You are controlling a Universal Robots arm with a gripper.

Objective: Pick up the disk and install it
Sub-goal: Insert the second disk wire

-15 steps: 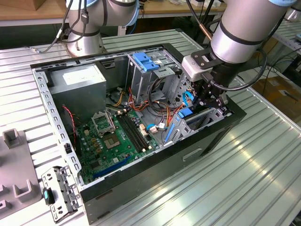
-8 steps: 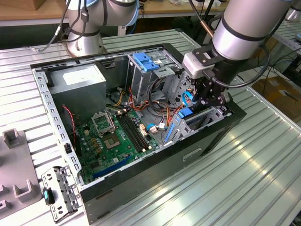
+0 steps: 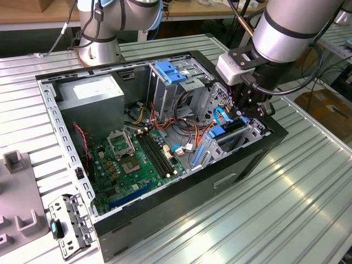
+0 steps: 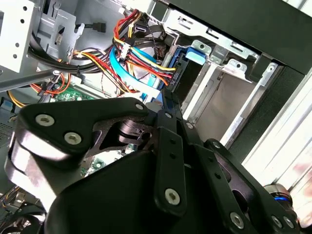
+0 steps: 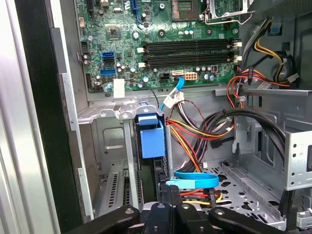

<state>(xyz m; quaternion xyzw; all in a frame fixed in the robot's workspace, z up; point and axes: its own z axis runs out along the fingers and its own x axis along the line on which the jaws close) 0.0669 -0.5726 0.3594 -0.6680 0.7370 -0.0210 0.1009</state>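
The disk (image 3: 226,131), a dark slab in a bright blue carrier, stands on edge in the metal drive bay (image 3: 250,135) at the open computer case's end on the exterior view's right. My gripper (image 3: 248,110) reaches down onto it from above. In the first wrist view the blue carrier of the disk (image 5: 150,136) sits in the bay slot, and my gripper (image 5: 169,192) has its black fingers drawn together on the disk's dark edge. In the second wrist view the disk (image 4: 179,70) runs on from my gripper (image 4: 168,105) into the bay.
A tall metal cage with a blue tab (image 3: 170,71) stands mid-case, bundled cables (image 3: 187,129) beside the bay. The motherboard (image 3: 137,159) and power supply (image 3: 91,93) fill the case's other end. A second arm's base (image 3: 99,38) stands behind. A loose bracket (image 3: 69,223) lies on the table.
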